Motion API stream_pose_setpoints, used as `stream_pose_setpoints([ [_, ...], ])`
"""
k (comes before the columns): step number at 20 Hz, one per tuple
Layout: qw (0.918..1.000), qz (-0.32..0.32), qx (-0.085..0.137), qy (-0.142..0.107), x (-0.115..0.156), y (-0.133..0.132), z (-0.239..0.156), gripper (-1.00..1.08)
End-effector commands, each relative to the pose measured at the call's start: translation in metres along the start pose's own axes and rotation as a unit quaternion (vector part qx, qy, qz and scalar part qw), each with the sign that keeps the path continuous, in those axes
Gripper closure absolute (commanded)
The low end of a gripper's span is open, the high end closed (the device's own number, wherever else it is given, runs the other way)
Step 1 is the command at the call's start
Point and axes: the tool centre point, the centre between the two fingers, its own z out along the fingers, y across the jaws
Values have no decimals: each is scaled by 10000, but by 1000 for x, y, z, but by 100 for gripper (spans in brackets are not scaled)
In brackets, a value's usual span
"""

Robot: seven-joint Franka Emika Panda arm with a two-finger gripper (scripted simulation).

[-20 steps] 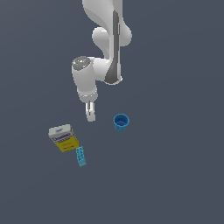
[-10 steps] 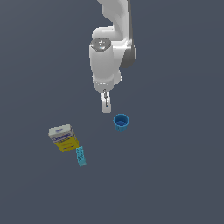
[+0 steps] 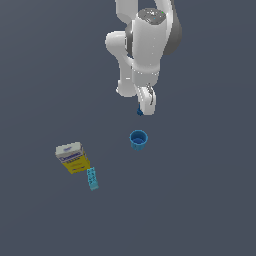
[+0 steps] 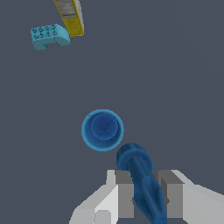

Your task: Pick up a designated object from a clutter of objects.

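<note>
My gripper [image 3: 146,106] hangs well above the floor, shut on the tiny dark blue piece [image 3: 140,112], which pokes out below the fingers. In the wrist view the gripper [image 4: 148,197] shows its grey pads [image 4: 125,194] pressing both sides of the dark blue piece [image 4: 135,164]. The round blue cup [image 3: 138,139] stands upright on the floor below the gripper, and it also shows in the wrist view [image 4: 102,130].
A yellow-and-white labelled box [image 3: 72,157] lies at the exterior view's left with the cyan studded block [image 3: 92,178] close beside it. Both show far off in the wrist view, the box [image 4: 70,15] and the block [image 4: 49,36]. The floor is plain dark grey.
The arm has swung towards the exterior view's right and risen, carrying the dark blue piece. The cup, box and cyan block have not moved.
</note>
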Motion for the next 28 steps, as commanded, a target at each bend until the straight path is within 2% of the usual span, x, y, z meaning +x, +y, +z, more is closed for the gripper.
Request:
stream_pose_setpoints([
  [1, 10000, 1, -3, 2, -24, -2, -20, 108],
  [10, 10000, -8, -3, -23, -110, -16, -90, 108],
  [15, 10000, -8, -3, -32, -146, -23, -120, 108],
  [21, 10000, -7, -2, -38, -172, -29, -141, 108],
  [28, 10000, -5, -1, -39, -182, -33, -150, 108],
])
